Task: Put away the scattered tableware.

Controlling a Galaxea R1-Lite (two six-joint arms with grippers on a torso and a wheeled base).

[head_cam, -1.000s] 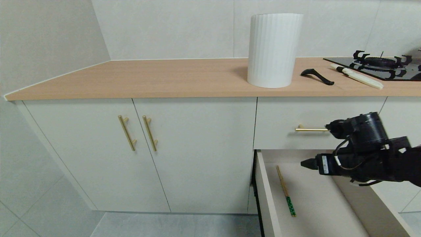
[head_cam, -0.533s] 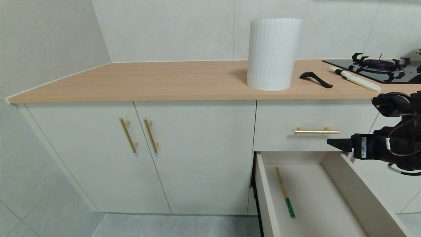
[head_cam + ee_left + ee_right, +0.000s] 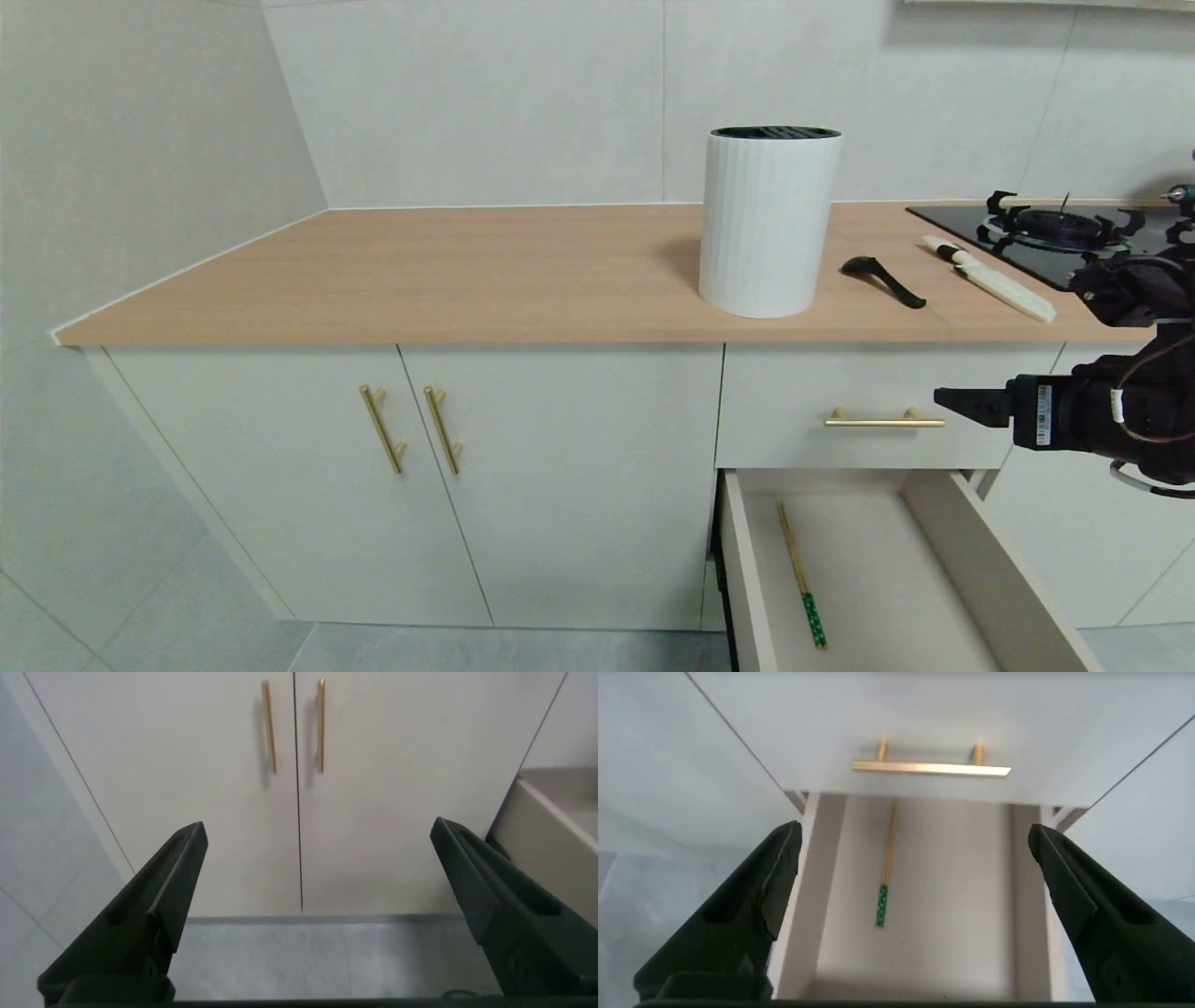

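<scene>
— What is lying inside the drawer (image 3: 990, 583)?
— The chopsticks (image 3: 800, 579). The head view is also showing one knife (image 3: 990, 278) and one white holder (image 3: 767, 222) above the drawer. The left gripper (image 3: 318, 826) and right gripper (image 3: 912, 833) are gaping wide, holding nothing.

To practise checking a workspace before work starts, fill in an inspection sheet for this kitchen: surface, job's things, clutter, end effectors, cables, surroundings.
surface: wooden countertop, flat.
job's things: chopsticks lying in the open lower drawer; white knife and black-handled utensil lying on the countertop beside the white ribbed holder.
clutter: nothing seen.
end effectors: left end effector open, facing the cupboard doors; right end effector open, near the upper drawer's handle.
cables: thin wires on the right arm's wrist, off the drawer.
surroundings: gas hob at the countertop's right end; tiled wall behind.
</scene>
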